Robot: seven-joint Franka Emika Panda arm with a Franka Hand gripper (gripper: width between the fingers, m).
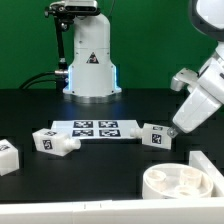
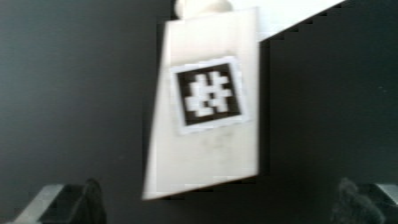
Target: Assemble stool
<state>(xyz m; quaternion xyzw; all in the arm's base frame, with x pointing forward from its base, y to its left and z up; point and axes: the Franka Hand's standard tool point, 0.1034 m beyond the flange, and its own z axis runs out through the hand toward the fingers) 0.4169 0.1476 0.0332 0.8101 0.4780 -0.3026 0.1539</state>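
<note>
Three legs, one seat, one marker board and one arm with its gripper show in the exterior view.

At that view's far left lies the first leg (image 1: pixel 6 156), a chunky white block with a black-and-white tag, partly cut off by the edge. To its right the second leg (image 1: pixel 55 142) lies on the black table (image 1: pixel 110 175), tag towards the camera. It is just beside the left end of the marker board (image 1: pixel 95 129), a flat white sheet with four tags in front of the robot's base (image 1: pixel 90 65). Off the board's right end lies the third leg (image 1: pixel 158 136), also tagged.

The gripper (image 1: pixel 175 124) hangs close by this leg, on an arm that slants in from the upper right. Its jaws are spread wide and grasp nothing. In the wrist view the third leg (image 2: pixel 205 110) lies lengthwise between the two dark fingertips (image 2: pixel 71 203), with bare table on both sides and no contact.

The seat (image 1: pixel 182 181), a round white dish with a raised rim and round hollows inside, sits at the exterior view's lower right, apart from all three legs.
</note>
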